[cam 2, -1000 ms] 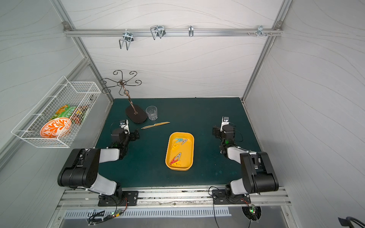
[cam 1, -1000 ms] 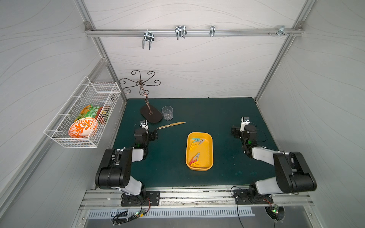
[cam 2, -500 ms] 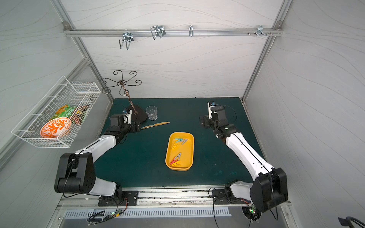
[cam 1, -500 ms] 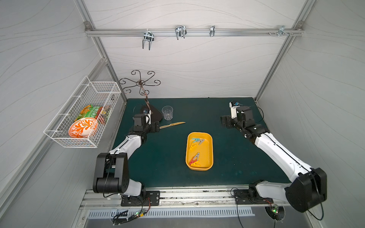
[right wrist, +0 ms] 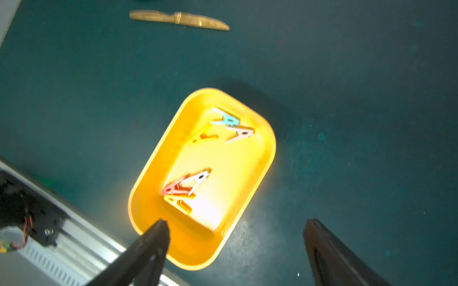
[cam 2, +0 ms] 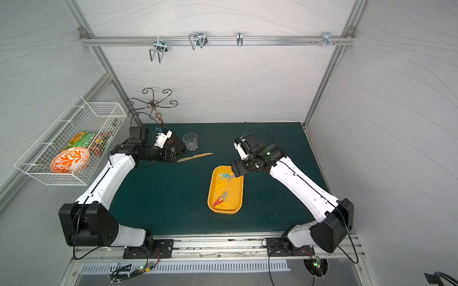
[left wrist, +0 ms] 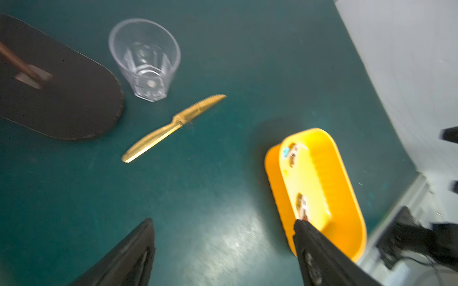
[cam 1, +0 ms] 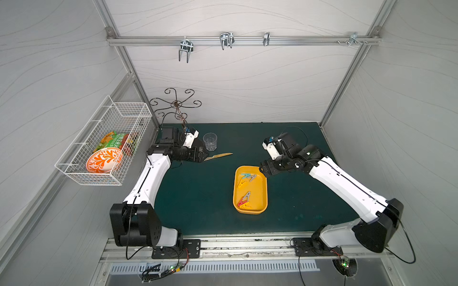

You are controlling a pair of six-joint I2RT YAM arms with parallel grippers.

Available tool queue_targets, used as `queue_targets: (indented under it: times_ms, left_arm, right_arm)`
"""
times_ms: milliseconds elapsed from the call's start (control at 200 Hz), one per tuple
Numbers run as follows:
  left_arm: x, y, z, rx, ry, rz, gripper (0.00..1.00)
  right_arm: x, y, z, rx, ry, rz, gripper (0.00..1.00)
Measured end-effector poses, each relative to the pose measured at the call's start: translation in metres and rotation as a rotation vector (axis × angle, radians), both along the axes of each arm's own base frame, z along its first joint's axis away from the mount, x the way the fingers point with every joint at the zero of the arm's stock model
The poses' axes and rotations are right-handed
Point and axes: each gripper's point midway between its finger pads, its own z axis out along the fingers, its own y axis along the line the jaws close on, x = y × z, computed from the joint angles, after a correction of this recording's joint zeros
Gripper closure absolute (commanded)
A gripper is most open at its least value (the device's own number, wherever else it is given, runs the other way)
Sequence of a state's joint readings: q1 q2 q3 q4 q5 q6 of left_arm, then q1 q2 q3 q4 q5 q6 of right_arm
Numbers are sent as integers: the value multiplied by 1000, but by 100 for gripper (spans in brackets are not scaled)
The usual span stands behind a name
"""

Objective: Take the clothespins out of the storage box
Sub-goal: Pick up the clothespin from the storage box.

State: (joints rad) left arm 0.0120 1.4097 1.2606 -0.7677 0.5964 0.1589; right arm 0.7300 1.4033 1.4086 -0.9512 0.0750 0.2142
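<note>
The storage box (cam 1: 258,198), a shallow yellow-orange tub with rounded corners and smooth walls, sits on the dark green mat (cam 1: 198,193) between the two arms. All six clothespins (right wrist: 188,185) lie inside it: light blue, grey and yellow at the far end, and red, grey and yellow bunched at the near end. The right gripper (right wrist: 236,222) hovers by the box's far right corner, spread wide and empty. The left gripper (left wrist: 223,225), likewise wide and empty, hangs near the gold knife (cam 1: 218,156).
</note>
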Motion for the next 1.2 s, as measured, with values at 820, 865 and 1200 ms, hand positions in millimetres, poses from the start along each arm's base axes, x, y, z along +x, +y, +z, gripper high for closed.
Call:
queue_targets:
  times_ms: [820,865,1200]
  left_arm:
    - [-19,2,-22,-7,98,44,10]
    - [-19,2,-23,-8,100,45,10]
    - [-21,3,-29,-8,115,52,10]
  right_arm:
    - [-3,37,-121,-234,94,-566,51]
    - [-1,39,-127,-236,99,-580,51]
    - [19,46,-164,-220,136,-690,59]
